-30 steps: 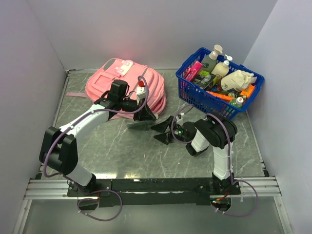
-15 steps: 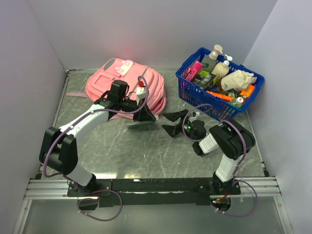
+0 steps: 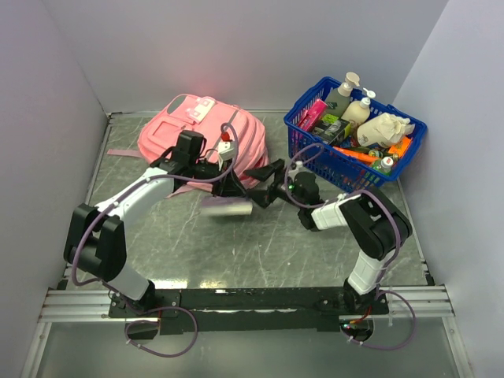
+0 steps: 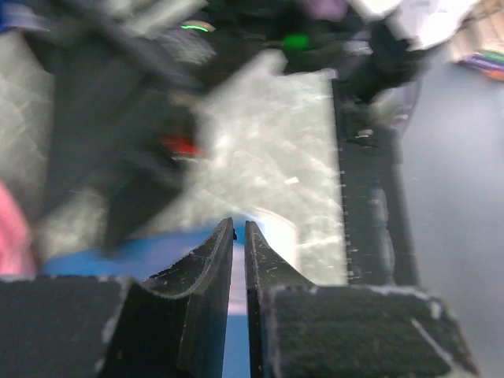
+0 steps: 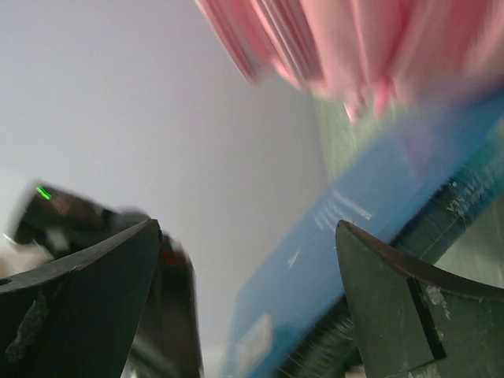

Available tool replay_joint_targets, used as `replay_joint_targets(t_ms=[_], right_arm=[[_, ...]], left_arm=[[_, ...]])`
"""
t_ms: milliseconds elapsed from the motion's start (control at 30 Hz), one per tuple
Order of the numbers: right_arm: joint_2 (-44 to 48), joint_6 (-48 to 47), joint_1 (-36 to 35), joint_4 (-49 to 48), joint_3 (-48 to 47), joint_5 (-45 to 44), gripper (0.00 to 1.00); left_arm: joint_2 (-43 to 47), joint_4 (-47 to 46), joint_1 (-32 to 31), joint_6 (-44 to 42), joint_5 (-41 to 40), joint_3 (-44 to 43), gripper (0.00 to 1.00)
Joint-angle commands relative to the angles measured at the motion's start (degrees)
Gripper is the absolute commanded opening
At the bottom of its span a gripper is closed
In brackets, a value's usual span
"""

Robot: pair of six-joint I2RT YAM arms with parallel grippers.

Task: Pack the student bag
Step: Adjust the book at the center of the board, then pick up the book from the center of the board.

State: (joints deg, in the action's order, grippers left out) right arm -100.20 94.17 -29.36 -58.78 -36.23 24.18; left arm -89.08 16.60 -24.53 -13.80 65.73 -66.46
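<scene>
Since the left gripper point(image 4: 239, 229) is only pinching the flat blue book point(image 5: 356, 195) by one edge, the wide-open, empty right gripper point(image 5: 248, 232) might knock it loose near the student bag point(image 3: 181, 134)

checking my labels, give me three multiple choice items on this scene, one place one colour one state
1. Where does the blue basket stand? A) back right corner B) front left corner C) middle
2. What colour is the student bag? A) green B) pink C) black
3. How is the right hand? A) shut on a bottle B) out of view C) open

1 A: it stands at the far right corner in the top view.
2 B: its fabric is pink.
3 C: its fingers stand wide apart in the right wrist view.
</scene>
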Motion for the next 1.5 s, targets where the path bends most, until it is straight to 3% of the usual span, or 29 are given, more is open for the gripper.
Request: replay_joint_targets(t_ms=[0,33,100,233,367,533,600,700,800,933,1233,1467], right_arm=[[-1.83,0.48,-5.96,4.48,4.76,8.06,1.0],[-2.97,2.4,-7.19,0.55,5.11,8.33,1.0],[-3.78,1.73,-7.72,2.16,3.98,10.87,1.0],[6.32,-16.68,-5.18,34.01,1.87,6.94,1.0],[12.04,-25.43,-5.17,45.93,0.72,0.52,1.0],[9.25,-28.78,-5.53,44.12,1.6,-0.37,1.0],[7.58,-29.48,-6.31,40.53,1.34,-0.98,1.0],[3.97,-30.27,-6.93,35.18,0.11,-1.86,1.0],[1.33,-30.36,-7.55,31.55,-0.77,-2.04,1.0],[1.23,-31.76,-10.0,34.08,-2.09,-5.11,1.0],[0.28,-36.25,-13.09,45.07,-7.36,-17.05,1.0],[-5.87,-39.24,-12.38,40.86,-9.91,-14.53,1.0]], left_arm=[[-1.8,0.2,2.21,-3.43,-6.5,1.5,0.17],[-1.89,0.19,2.21,-3.6,-6.5,1.5,0.17],[-2.42,1.06,2.39,-3.25,-6.32,1.07,0.17],[-0.93,1.77,2.91,-4.65,-5.97,1.94,0.17],[-0.48,7.72,5.28,-8.5,-5.0,2.21,0.17],[-3.2,30.45,14.85,-28.97,-5.97,1.77,0.18],[-5.4,34.45,20.45,-36.25,-5.62,3.17,0.2],[-5.67,32.89,24.17,-38.06,-7.72,7.82,0.22],[-6.02,30.34,24.27,-37.18,-5.81,11.08,0.22],[-9.44,28.49,22.96,-35.41,-5.53,11.09,0.22],[-20.5,33.21,22.43,-42.87,-2.56,7.23,0.23],[-24.3,37.7,18.48,-51.39,-2.45,3.97,0.22]])
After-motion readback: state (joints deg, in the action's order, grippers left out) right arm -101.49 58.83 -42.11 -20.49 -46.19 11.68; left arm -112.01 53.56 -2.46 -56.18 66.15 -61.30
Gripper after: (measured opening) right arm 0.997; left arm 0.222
